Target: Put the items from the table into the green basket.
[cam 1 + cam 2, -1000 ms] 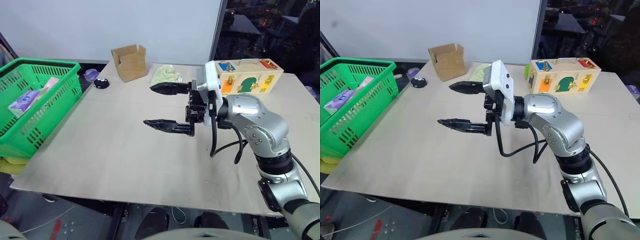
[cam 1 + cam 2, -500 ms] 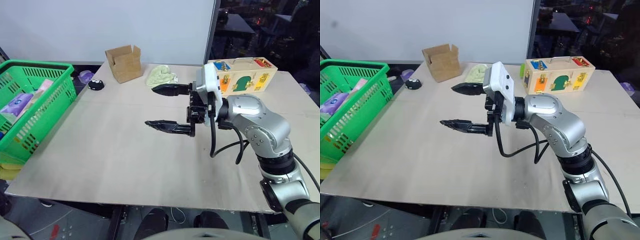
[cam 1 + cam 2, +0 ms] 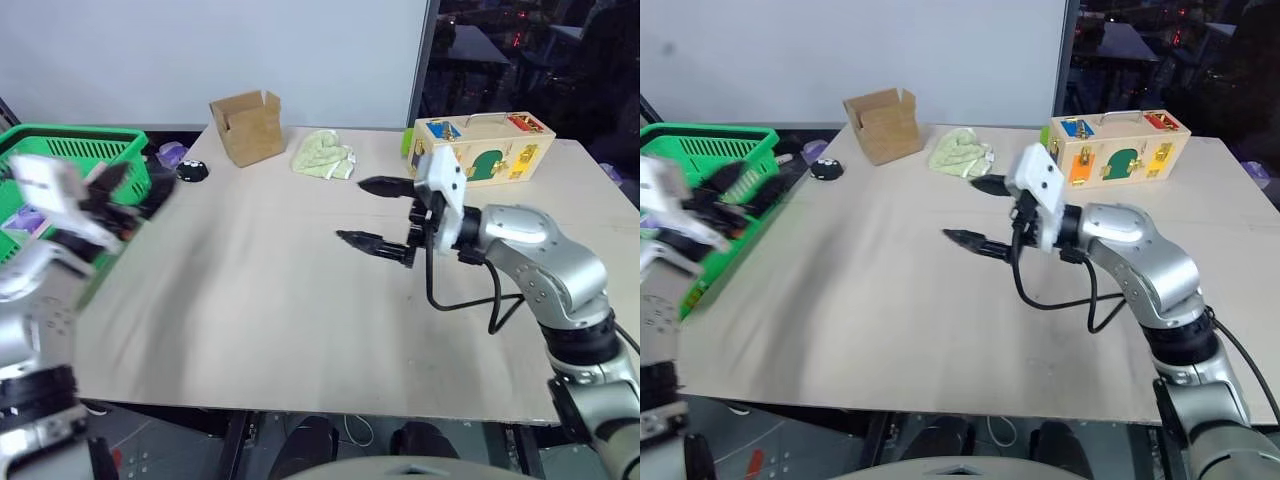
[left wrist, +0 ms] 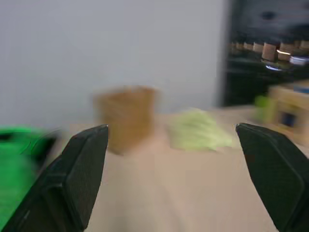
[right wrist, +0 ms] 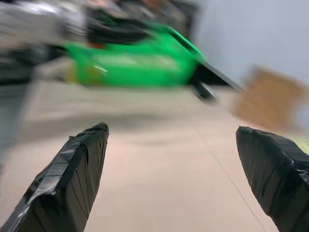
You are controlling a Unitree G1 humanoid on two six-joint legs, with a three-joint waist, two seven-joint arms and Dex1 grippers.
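Both end effectors gape empty: right end effector (image 3: 385, 213) over mid worktop (image 3: 260, 300), left end effector (image 3: 125, 190) by the green basket (image 3: 75, 145) at far left; I move fast, avoiding its rim.

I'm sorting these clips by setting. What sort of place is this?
Probably a robot test lab, not a shop: a bare table holds mismatched practice props, a wooden latch box and a small cardboard box, with a green basket alongside, against a plain wall.

place: robot lab | cues: bare test table (image 3: 250, 320); wooden latch-puzzle box (image 3: 490, 150); dark glass partition (image 3: 520, 60)
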